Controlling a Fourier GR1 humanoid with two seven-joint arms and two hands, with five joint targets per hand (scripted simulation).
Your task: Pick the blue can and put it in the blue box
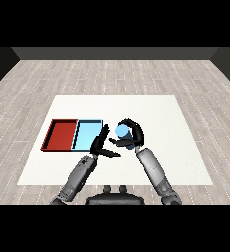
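We saw the white desk (176, 147) on a floor of pale wooden planks (112, 74), with a dark wall (112, 53) behind it. Two shallow trays lay side by side on the desk's left half, touching along one long edge: the red tray (51, 134) on the outside and the light blue tray (77, 134) next to it, nearer the middle of the desk.

The right robot hand (132, 134) was raised above the desk just to the right of the blue tray. Its black fingers and thumb were curled round the blue can (122, 132), which showed as a pale blue cylinder with its round end turned toward us. The can was tilted rather than upright, and it sat in the hand clear of the desk surface, as far as we could judge. It was beside the blue tray, not over it and not inside it. The grey right forearm (156, 172) ran down from the hand to the lower right corner.

The left robot hand (101, 142) hung at the near right corner of the blue tray, just left of the can. Its fingers were straight and spread, pointing up and away from us, with the thumb sticking out to the right toward the other hand. It held nothing. We could not tell whether it touched the tray's rim. The grey left forearm (77, 174) came in from the lower left.
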